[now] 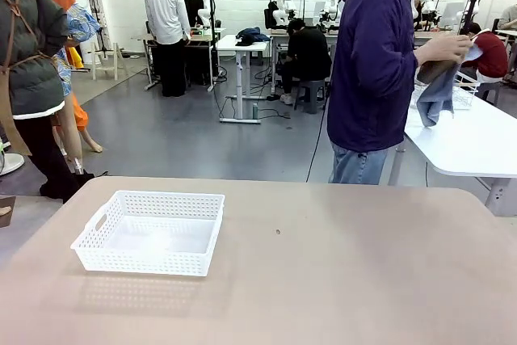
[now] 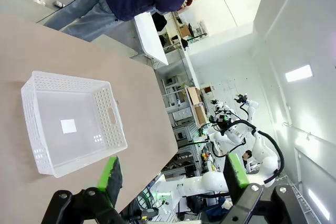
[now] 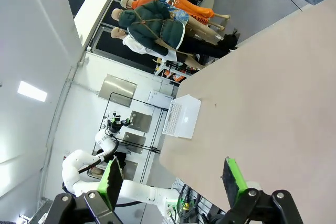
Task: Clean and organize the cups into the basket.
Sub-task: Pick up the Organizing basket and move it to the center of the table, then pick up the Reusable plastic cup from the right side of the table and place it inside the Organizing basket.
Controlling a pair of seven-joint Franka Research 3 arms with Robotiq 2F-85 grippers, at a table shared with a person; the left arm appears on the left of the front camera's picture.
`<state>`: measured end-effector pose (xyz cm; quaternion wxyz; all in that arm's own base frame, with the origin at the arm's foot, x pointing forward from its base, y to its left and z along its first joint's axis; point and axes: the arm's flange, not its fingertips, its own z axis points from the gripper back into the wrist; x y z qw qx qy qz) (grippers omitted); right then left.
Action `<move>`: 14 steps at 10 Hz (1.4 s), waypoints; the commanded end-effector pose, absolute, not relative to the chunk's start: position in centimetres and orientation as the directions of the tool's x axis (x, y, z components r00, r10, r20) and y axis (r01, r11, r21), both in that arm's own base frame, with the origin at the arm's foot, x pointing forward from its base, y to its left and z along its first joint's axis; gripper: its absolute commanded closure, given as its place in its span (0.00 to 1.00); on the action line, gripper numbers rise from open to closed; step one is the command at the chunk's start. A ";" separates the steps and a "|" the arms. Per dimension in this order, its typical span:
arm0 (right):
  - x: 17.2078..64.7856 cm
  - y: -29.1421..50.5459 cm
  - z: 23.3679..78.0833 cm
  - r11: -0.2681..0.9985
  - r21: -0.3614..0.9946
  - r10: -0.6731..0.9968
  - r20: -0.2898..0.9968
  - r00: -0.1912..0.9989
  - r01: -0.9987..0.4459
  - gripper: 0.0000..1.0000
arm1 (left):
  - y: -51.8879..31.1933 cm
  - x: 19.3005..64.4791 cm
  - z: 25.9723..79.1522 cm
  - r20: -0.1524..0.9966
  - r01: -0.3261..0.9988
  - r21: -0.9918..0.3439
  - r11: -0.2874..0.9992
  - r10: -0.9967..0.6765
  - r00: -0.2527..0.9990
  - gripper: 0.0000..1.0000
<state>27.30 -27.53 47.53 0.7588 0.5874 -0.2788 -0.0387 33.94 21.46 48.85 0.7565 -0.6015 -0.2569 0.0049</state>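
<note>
Cup [image 1: 430,72] cleaning in hand, basket [image 1: 145,258] empty

Beyond the far edge of the table [image 1: 339,280], brown cup gripped in a person's hand [image 1: 449,46] and rubbed with a blue-grey cloth [image 1: 436,103], well apart from the basket. Basket on the table's left part, nothing inside. Left gripper [image 2: 173,171] and right gripper [image 3: 173,178] above the table, fingers wide apart, holding nothing. Next, probably: waiting for the wiped cup, then standing it in the basket.
</note>
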 end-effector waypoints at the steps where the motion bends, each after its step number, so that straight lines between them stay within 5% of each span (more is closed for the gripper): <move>1: 27.1 -27.8 47.3 0.319 0.912 -0.377 0.373 0.848 -0.260 0.00 | 21.6 33.8 48.9 0.386 0.306 -0.912 0.272 0.320 0.865 0.00; 14: 27.1 -27.8 47.3 0.319 0.912 -0.377 0.373 0.848 -0.260 0.00 | 21.6 33.8 48.9 0.386 0.306 -0.912 0.272 0.320 0.865 0.00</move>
